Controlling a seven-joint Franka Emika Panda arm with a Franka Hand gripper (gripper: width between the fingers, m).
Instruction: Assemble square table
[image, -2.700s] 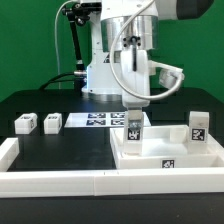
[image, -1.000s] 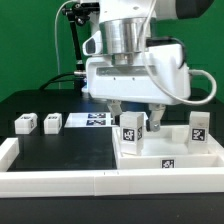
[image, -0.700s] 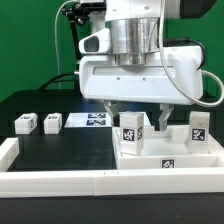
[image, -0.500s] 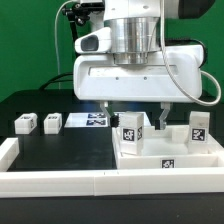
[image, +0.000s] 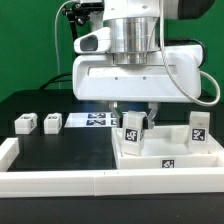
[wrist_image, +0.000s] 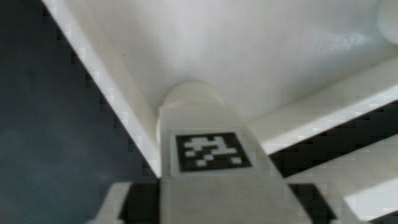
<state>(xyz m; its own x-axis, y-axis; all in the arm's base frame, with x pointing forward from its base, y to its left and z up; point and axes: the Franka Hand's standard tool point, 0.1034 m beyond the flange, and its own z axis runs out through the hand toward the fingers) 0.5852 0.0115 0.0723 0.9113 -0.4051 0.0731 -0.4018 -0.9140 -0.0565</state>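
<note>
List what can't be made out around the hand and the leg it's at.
The leg's base: hidden by the leg itself in the wrist view.
One end of the marker board: behind the hand, exterior view.

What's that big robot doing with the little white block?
The robot's gripper is pinching a white table leg that stands on the square tabletop, a bit tilted. A second leg stands on the tabletop at the exterior view's right. Two more legs sit on the black table at the exterior view's left. The table is not built yet.
</note>
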